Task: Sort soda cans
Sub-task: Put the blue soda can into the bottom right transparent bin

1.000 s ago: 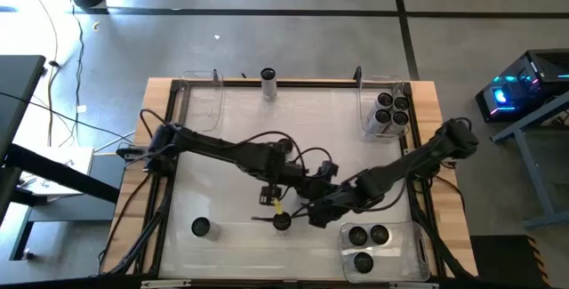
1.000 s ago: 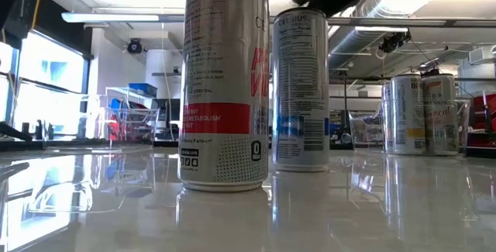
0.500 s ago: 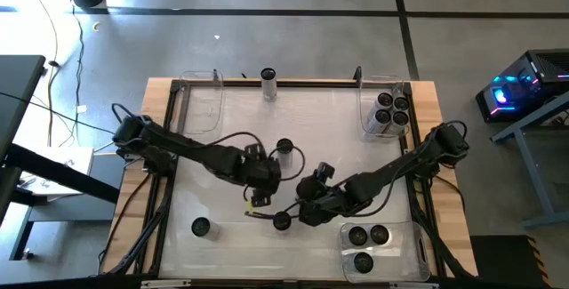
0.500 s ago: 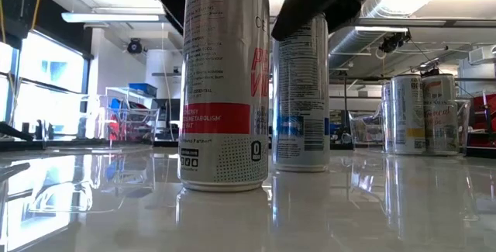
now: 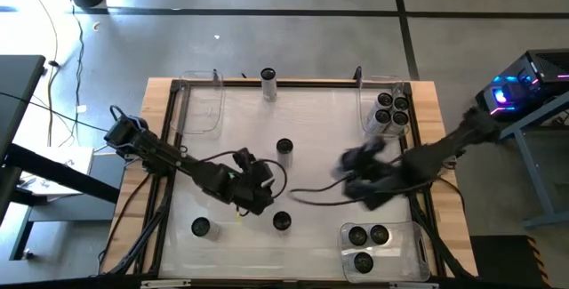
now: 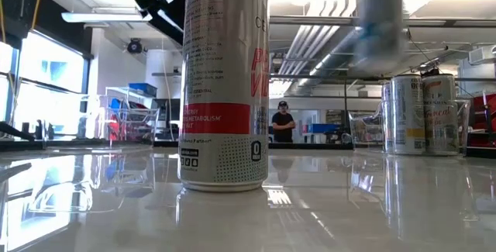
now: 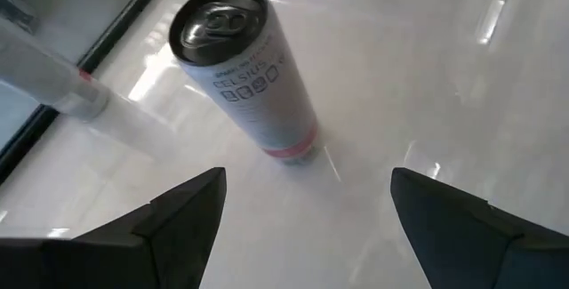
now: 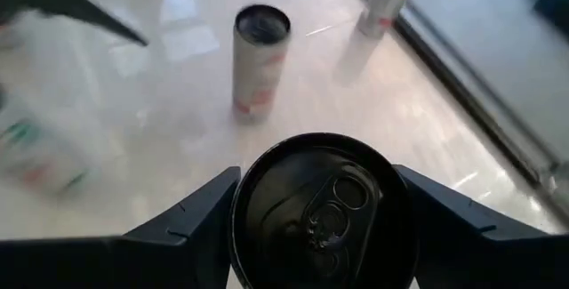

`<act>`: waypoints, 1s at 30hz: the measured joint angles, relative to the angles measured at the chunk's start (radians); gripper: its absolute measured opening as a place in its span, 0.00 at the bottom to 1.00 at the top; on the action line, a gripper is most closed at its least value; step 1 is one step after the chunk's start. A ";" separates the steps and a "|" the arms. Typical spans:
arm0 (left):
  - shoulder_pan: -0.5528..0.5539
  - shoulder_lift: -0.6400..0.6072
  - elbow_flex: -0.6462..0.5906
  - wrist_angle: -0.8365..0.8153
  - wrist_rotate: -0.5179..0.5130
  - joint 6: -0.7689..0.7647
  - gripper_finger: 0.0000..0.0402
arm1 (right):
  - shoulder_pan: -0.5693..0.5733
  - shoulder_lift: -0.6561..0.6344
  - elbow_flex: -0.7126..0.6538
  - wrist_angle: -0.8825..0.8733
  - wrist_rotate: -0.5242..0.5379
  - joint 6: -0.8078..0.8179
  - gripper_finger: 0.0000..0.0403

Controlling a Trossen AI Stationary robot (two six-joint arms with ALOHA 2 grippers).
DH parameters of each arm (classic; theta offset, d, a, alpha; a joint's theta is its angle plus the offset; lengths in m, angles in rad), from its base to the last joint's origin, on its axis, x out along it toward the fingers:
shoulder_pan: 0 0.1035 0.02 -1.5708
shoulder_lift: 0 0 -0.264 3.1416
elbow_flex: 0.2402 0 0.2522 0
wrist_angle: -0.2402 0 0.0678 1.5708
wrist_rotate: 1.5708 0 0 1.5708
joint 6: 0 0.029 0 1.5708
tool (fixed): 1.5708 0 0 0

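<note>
My right gripper (image 8: 320, 213) is clamping a soda can (image 8: 322, 207) between its fingers, carrying it above the table's right middle, with another can (image 8: 258, 58) standing upright ahead of it. My left gripper (image 7: 307, 196) is hanging with fingers spread wide and empty over the front centre, looking at an upright can (image 7: 249, 67) on the white table (image 5: 311, 120). Four cans (image 5: 389, 109) are sitting in the far right bin (image 5: 366, 102), three (image 5: 364, 244) in the near right bin (image 5: 418, 249).
</note>
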 joint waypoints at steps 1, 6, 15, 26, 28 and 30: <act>0.000 0.000 -0.001 -0.001 -0.003 0.002 0.78 | 0.026 -0.040 0.011 -0.058 -0.028 0.033 0.59; 0.015 0.000 0.000 0.002 -0.003 0.037 0.78 | 0.192 -0.176 0.048 -0.255 -0.245 0.228 0.59; 0.029 0.000 0.000 0.033 0.001 0.040 0.78 | 0.519 -0.178 0.078 -0.313 -0.360 0.635 0.59; 0.047 0.000 0.000 0.051 0.003 0.048 0.78 | 0.707 0.146 0.077 -0.062 -0.205 0.818 0.59; 0.052 0.000 0.000 0.060 0.006 0.059 0.78 | 0.711 0.211 0.077 -0.047 -0.175 0.819 0.59; 0.058 0.000 0.000 0.074 0.009 0.072 0.78 | 0.712 0.272 0.077 -0.044 -0.154 0.839 0.59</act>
